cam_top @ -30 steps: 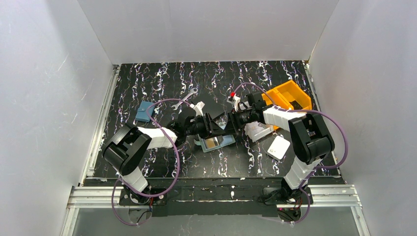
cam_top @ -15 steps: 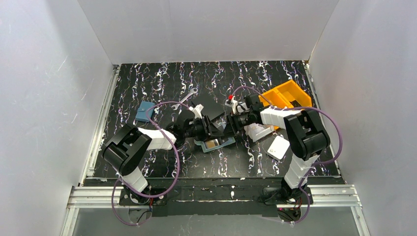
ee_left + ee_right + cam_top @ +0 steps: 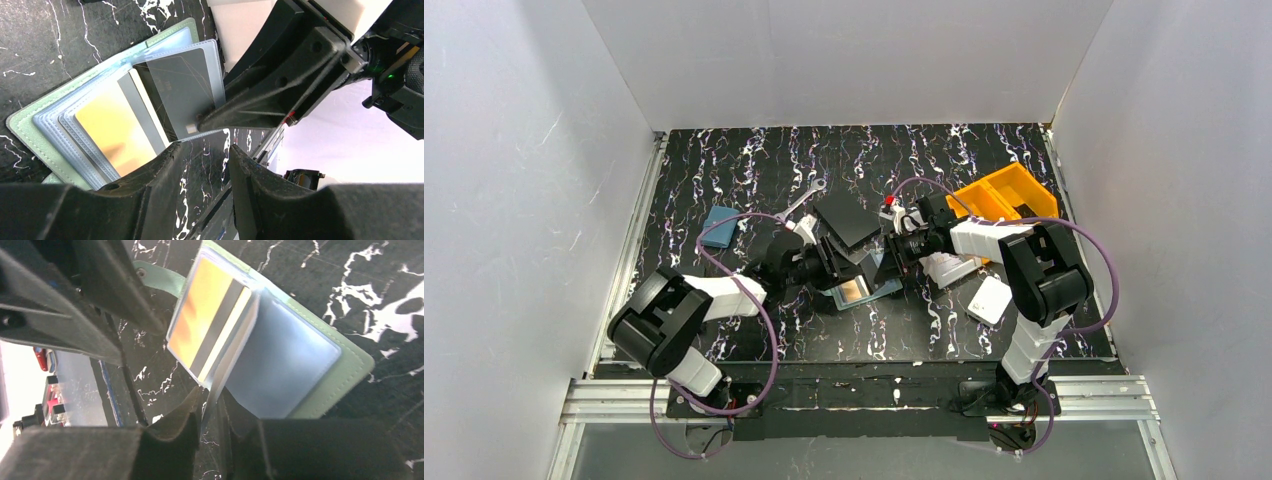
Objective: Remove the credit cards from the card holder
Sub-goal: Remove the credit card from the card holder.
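The mint-green card holder [image 3: 864, 291] lies open on the table between both arms, its clear sleeves fanned out [image 3: 30, 125] [image 3: 350, 371]. A tan card [image 3: 112, 132] [image 3: 200, 310] with a dark stripe sits in one sleeve. A grey card [image 3: 182, 87] sits in a raised sleeve. My right gripper [image 3: 212, 392] [image 3: 890, 258] is shut on the edge of that raised clear sleeve; one of its fingers [image 3: 270, 95] reaches in from the right. My left gripper [image 3: 205, 147] [image 3: 829, 268] stands open at the holder's left edge, with only table between its fingers.
A black square plate [image 3: 849, 220] lies just behind the grippers, a wrench [image 3: 802, 200] beyond it. A blue pouch [image 3: 719, 226] is at the left. An orange bin [image 3: 1004, 195] and a white box [image 3: 991, 298] are at the right.
The right gripper has closed on the sleeve's edge. The left arm has drawn back to the left, uncovering the black plate.
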